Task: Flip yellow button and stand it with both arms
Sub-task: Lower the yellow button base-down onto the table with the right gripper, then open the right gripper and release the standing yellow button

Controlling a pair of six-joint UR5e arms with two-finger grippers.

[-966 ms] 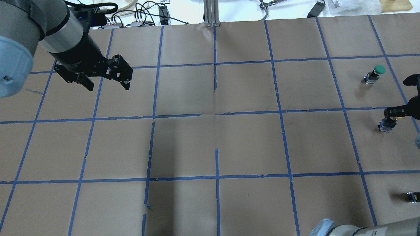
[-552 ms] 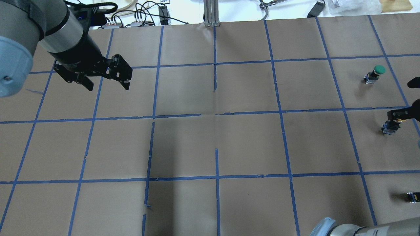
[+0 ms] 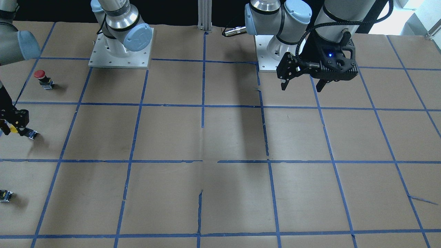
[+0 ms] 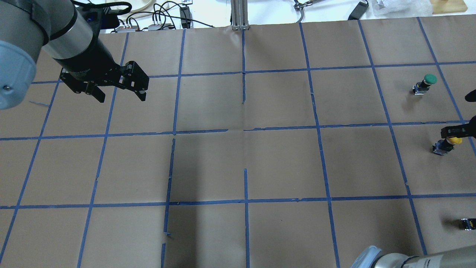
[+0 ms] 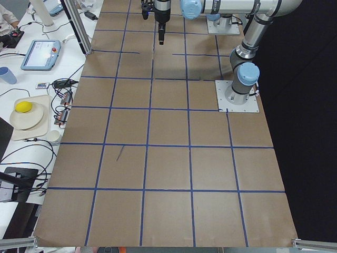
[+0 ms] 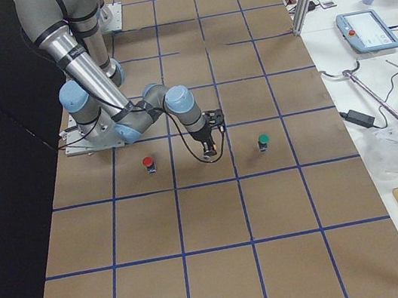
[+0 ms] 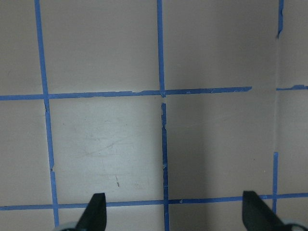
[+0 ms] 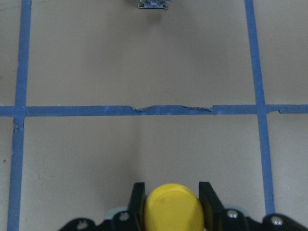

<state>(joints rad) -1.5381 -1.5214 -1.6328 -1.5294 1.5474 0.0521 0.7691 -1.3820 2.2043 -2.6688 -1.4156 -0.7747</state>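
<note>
The right gripper (image 8: 172, 191) is opening around the yellow button (image 4: 448, 143), letting go of its cap.
The button is tilted, low at the table (image 4: 282, 163) edge on the robot's right; the left gripper (image 4: 122, 98) hangs wide open, empty.

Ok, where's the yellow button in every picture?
Front-facing: yellow button at the left edge.
Overhead: button at the right edge.
Exterior left: too small to tell.
Exterior right: button mid-picture.
Left wrist: not in it.
Right wrist: button bottom middle.
Landmark: the right gripper opening around it.
</note>
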